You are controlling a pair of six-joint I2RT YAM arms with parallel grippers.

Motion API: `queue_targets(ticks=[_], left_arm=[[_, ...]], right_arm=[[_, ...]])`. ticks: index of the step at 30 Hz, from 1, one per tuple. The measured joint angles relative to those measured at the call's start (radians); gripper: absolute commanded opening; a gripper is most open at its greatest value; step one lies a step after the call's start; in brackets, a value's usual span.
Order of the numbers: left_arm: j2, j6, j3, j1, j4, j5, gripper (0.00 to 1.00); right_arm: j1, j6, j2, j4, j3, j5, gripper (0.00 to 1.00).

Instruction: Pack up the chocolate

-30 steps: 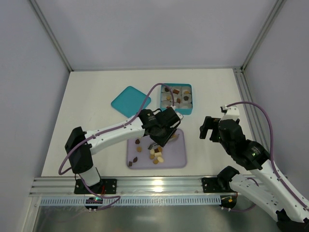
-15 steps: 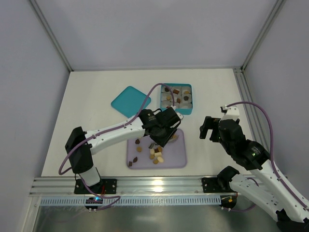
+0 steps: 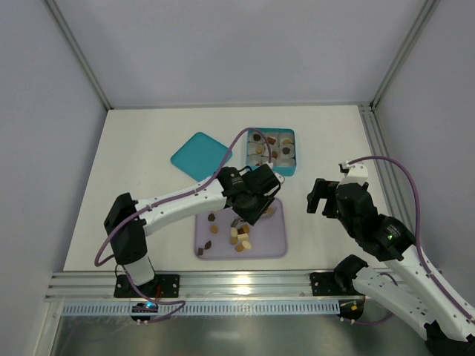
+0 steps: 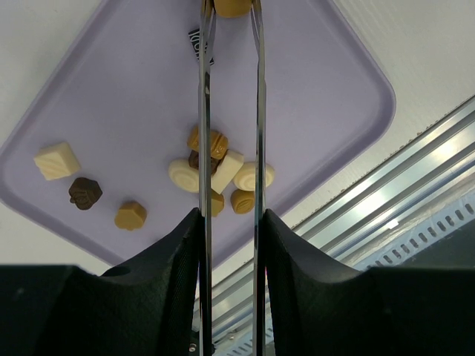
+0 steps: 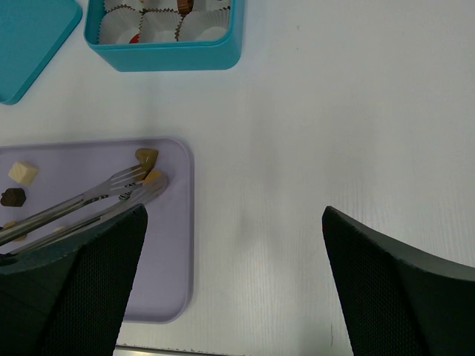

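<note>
One tan piece (image 4: 232,6) sat pinched between the tips of the tongs (image 4: 203,111), which the left gripper (image 4: 230,245) held with its fingers pressed in against both steel arms. The tips hung over the far right corner of the tray (image 4: 319,89), on the side nearest the box (image 3: 291,169). Compared with a second earlier, the left arm had shifted only slightly, with the gripper and tongs edged a little toward the box. The piece was in the tongs then too.

Most of the other chocolates (image 4: 215,174) lay in a close cluster near the tray's near edge, some touching. Five more lay apart to one side: a cream cube (image 4: 57,160), three dark lumps (image 4: 85,192) and a tan one (image 4: 130,215). None of them had moved since the earlier pictures. A few pieces already sat in the white cups (image 5: 159,26) inside the box, and its lid (image 3: 200,154) lay flat on the table (image 3: 148,141) to the left, well apart from the tray.

The right gripper (image 5: 234,215) hovered over bare table to the right of the tray, its fingers spread wide and holding nothing. It was in the same place as a second before.
</note>
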Motion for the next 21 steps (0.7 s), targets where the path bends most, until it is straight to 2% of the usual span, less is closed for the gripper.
queue_targets(ticks=[21], left_arm=[[0.025,0.008,0.026,0.000,-0.009,-0.018,0.29]], right_arm=[[0.000,0.000,0.000,0.000,0.000,0.000,1.00]])
